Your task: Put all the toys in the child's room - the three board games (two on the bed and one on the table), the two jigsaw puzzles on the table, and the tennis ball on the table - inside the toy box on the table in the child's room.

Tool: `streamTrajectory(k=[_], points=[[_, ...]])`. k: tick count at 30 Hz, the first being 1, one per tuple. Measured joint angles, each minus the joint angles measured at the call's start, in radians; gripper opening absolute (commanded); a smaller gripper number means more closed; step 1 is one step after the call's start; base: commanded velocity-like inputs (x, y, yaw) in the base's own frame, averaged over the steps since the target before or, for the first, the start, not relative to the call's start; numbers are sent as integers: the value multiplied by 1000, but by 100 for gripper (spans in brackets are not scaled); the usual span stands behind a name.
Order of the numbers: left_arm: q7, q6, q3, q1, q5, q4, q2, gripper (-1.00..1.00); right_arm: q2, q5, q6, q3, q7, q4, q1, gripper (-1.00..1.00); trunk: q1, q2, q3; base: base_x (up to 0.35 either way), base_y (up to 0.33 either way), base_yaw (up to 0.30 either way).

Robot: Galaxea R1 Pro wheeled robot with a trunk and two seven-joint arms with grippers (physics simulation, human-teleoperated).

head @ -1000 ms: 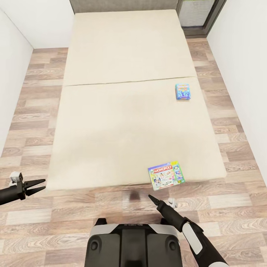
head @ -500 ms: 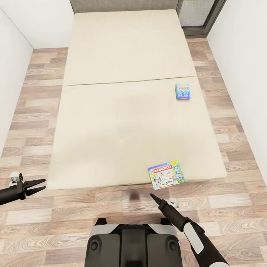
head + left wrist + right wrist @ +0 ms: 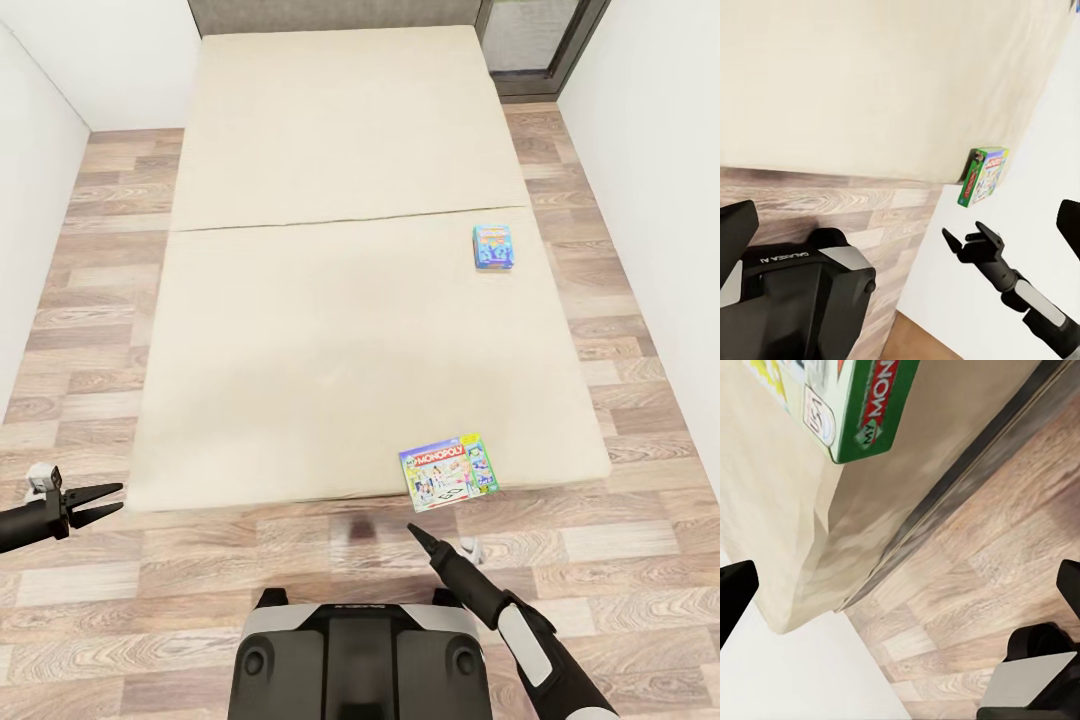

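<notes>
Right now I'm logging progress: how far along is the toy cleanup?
Nothing looks done yet. Both board games lie on the bed: the Monopoly box at its near edge, the small blue box farther up. The right gripper sits open just short of the Monopoly box; the left gripper hangs open, empty. Everything remains.

We see wide bed (image 3: 340,270), plain beige mattress, on wood-plank floor (image 3: 100,590). Faint seam crosses mattress, splitting it into far and near parts. Two game boxes lie flat on it, well apart. Monopoly box (image 3: 446,472) at near edge, toward right corner, slightly overhanging. Small blue box (image 3: 493,246) near right edge, just below seam.
</notes>
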Motion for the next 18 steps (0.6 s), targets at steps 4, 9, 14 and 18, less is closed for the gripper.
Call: streamTrajectory(k=[4, 9, 14, 18], points=[[0, 0, 0, 0, 0, 0, 0, 100, -3, 0, 0, -7, 62, 18, -3, 100, 0, 0, 0, 0, 0, 0], [0, -1, 1, 0, 0, 0, 0, 100, -4, 1, -1, -12, 113, 29, -5, 100, 0, 0, 0, 0, 0, 0], [0, -1, 1, 0, 0, 0, 0, 100, -5, 1, -1, -14, 135, 33, -6, 100, 0, 0, 0, 0, 0, 0], [0, -1, 1, 0, 0, 0, 0, 100, -5, 1, -1, -22, 143, 34, -6, 100, 0, 0, 0, 0, 0, 0]])
